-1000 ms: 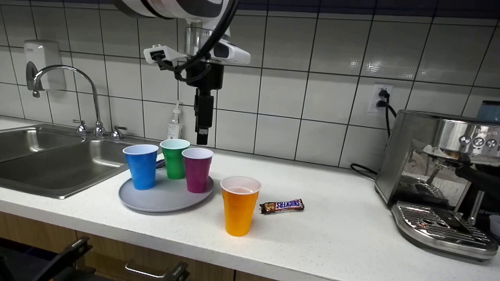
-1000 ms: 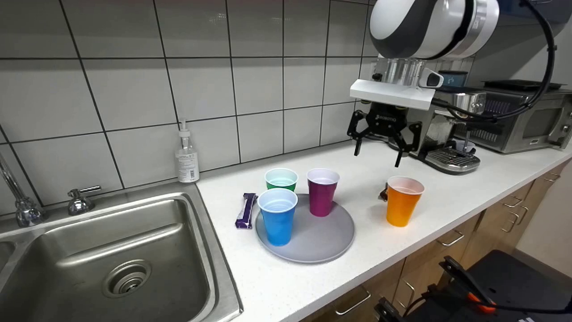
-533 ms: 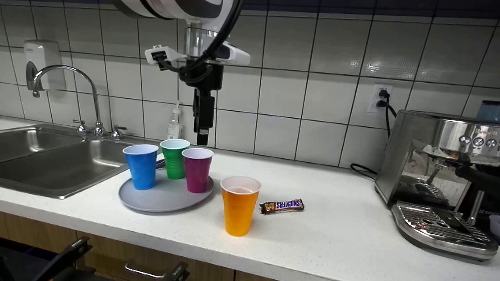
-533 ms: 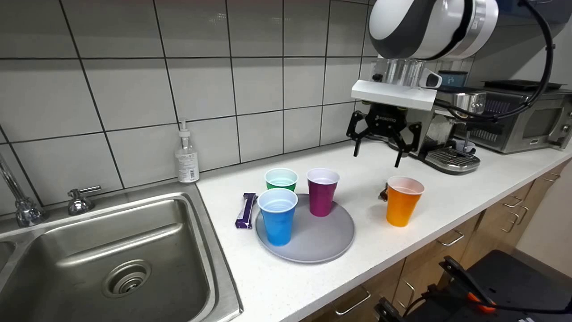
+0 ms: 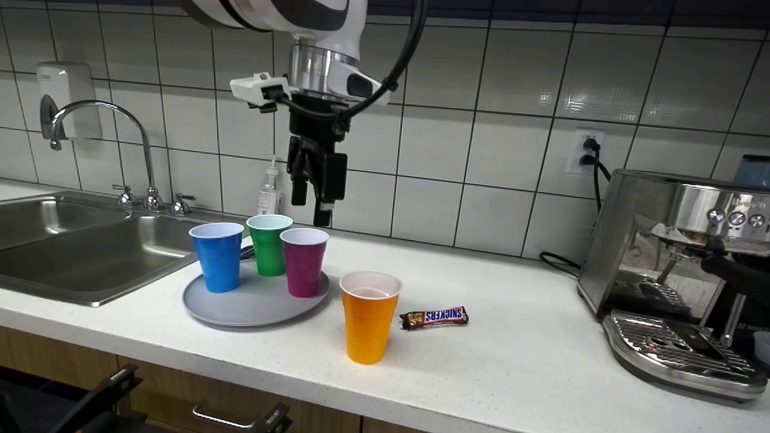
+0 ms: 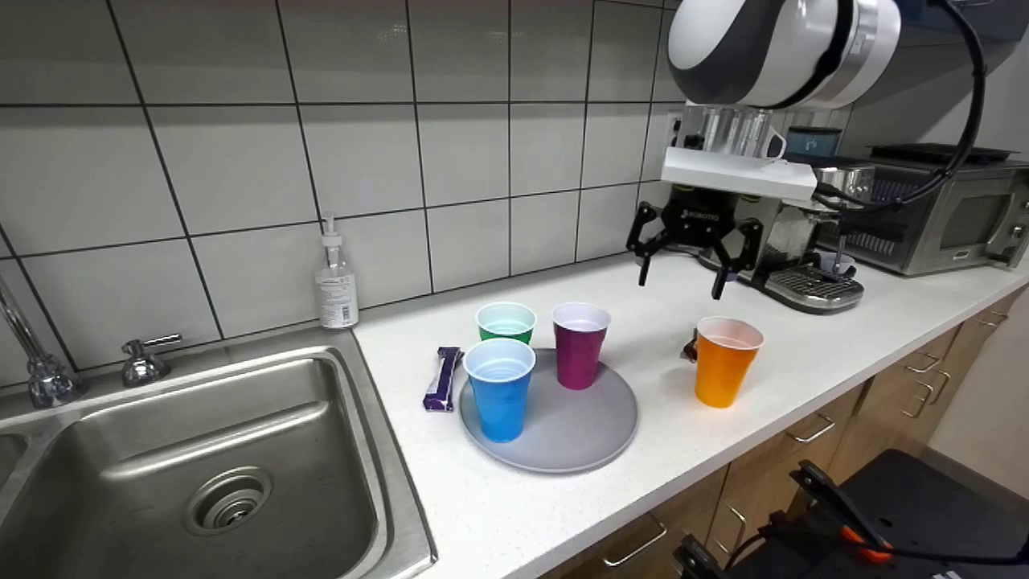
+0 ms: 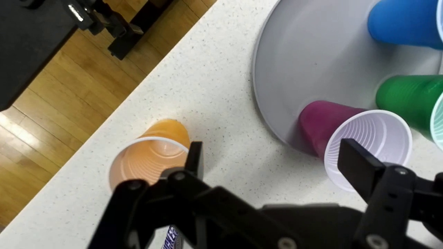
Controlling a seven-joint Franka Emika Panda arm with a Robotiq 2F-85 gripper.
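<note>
Leftmost, a stainless-steel double sink (image 6: 395,474) set in the white speckled table (image 5: 517,361), w/ a clear plastic pump bottle (image 6: 336,296) at its far right corner by the tiled wall (image 5: 511,138). Next a purple-wrapped candy bar (image 6: 443,379), flat on the table, long axis approx near-far, just left of the round grey plate (image 6: 587,438). On the plate 3 cups, all upright: blue plastic cup (image 6: 500,402) leftmost, green plastic cup (image 5: 269,249) farther back, maroon plastic cup (image 6: 580,355) on the right side.

Then the black two-finger hand (image 6: 680,289), up in the air & pointing down, jaws wide apart, nothing btwn them & no contact AFAICT. Key relation: it hangs btwn the maroon cup & the orange plastic cup (image 6: 723,370), maroon to its left, orange to its near right, both below fingertip level. Wrist view agrees: one fingertip overlaps the orange rim, the opp. one the maroon rim, table showing in the gap. Both cups' long axes are vert., same way the hand points; can't tell which is closer.

Orange stands on the table right of the plate, apart from it, toward the near edge. Just right & a bit farther, a brown-wrapped Snickers bar (image 5: 434,317), flat, long axis approx left-right. Rightmost, a silver espresso machine (image 5: 668,288), then a silver microwave (image 6: 928,237).
</note>
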